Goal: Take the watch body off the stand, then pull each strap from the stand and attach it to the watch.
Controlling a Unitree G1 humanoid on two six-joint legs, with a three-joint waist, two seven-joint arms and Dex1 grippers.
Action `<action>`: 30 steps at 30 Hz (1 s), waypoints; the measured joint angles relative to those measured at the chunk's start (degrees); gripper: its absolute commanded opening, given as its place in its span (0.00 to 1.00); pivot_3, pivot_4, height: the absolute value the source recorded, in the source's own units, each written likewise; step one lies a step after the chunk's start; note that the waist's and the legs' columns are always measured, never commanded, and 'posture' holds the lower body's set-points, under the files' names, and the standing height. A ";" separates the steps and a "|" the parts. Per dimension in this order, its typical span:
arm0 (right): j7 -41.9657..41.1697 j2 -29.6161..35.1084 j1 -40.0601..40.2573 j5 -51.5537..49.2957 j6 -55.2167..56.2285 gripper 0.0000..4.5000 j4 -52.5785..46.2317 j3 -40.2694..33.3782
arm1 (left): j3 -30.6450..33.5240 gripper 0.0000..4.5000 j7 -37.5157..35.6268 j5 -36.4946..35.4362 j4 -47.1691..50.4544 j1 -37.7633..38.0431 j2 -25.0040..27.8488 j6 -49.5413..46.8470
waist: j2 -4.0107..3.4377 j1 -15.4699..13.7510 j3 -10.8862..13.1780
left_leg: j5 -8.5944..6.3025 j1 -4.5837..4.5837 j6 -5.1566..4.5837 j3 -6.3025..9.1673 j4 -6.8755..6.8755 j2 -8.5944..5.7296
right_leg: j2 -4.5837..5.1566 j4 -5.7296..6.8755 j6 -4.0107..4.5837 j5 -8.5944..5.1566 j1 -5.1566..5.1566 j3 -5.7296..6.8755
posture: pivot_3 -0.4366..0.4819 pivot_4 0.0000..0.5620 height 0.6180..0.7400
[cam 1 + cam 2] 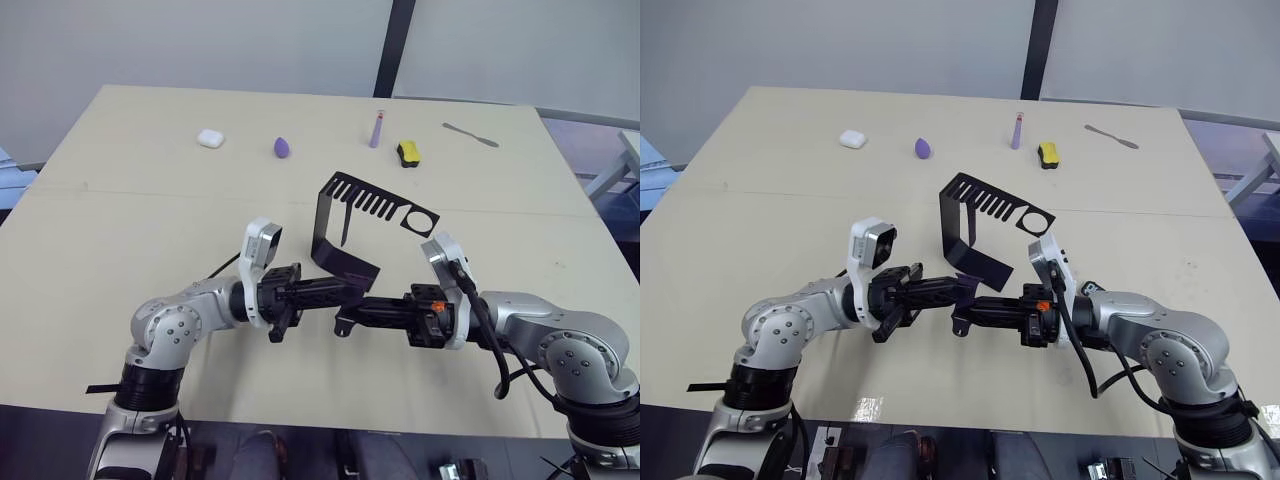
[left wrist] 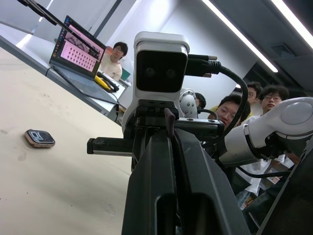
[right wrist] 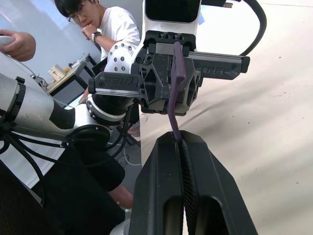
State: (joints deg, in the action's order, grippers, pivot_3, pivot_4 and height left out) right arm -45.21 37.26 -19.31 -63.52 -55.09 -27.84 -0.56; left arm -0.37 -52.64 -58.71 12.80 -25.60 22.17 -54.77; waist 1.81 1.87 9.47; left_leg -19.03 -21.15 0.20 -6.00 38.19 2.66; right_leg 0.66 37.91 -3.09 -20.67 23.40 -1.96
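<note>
Two grippers meet nose to nose just in front of the stand, the left gripper and the right gripper each pressed together on opposite ends of one strap, a thin purple-dark band that runs between them above the table. One more dark strap hangs from the comb slots of the stand's top plate. One watch body lies flat on the table, off the stand, beside the right arm in the left wrist view. Beyond the stand, along the far edge, sit five small items in a row: one white case, one purple egg-shaped piece, one lilac tube, one yellow-and-black block and one grey flat tool. Several people and one open laptop show behind the table.
</note>
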 measured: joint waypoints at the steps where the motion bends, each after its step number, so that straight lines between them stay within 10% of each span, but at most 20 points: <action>1: 0.00 0.00 -0.01 0.09 0.08 0.00 -0.01 0.00 | -0.01 0.01 0.00 0.05 0.00 0.00 0.00 0.09 | 0.00 -0.01 0.00 | 0.00 0.00 0.00 0.00 0.00 0.00 | 0.00 0.00 0.00 0.00 0.00 0.00 | 0.48 0.27 1.00; 7: 0.28 -0.32 0.03 2.85 2.02 0.00 -0.44 0.09 | -0.12 0.01 0.00 0.56 -0.03 -0.02 -0.02 0.97 | 0.00 -0.03 0.00 | 0.00 -0.01 0.00 0.01 0.00 -0.01 | 0.00 0.00 0.00 0.00 0.00 0.01 | 0.48 0.27 1.00; 16: 0.13 7.23 8.98 5.79 4.96 1.00 -8.59 -6.32 | -1.46 0.00 -3.37 6.26 0.61 -0.56 5.48 5.27 | -0.01 -0.24 0.01 | 0.00 -0.07 0.00 0.09 -0.04 -0.03 | 0.00 -0.06 0.00 0.00 0.00 0.04 | 0.48 0.27 1.00; 30: 19.42 -7.75 50.73 22.22 16.04 1.00 -24.42 -29.25 | -5.48 0.00 -15.01 14.20 1.66 -3.44 11.86 14.75 | -0.04 -0.23 -0.01 | 0.24 0.00 0.14 0.19 -0.08 -0.09 | -0.07 0.10 0.03 0.02 -0.08 -0.07 | 0.48 0.27 1.00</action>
State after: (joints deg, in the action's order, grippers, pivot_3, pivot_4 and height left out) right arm -25.79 29.52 31.41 -41.30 -39.05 -52.26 -29.81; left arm -5.86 -67.65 -44.51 14.46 -29.04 34.03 -40.02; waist 1.77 1.64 9.47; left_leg -18.80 -21.15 0.34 -5.81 38.12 2.58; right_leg 0.59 38.01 -3.05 -20.65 23.33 -2.02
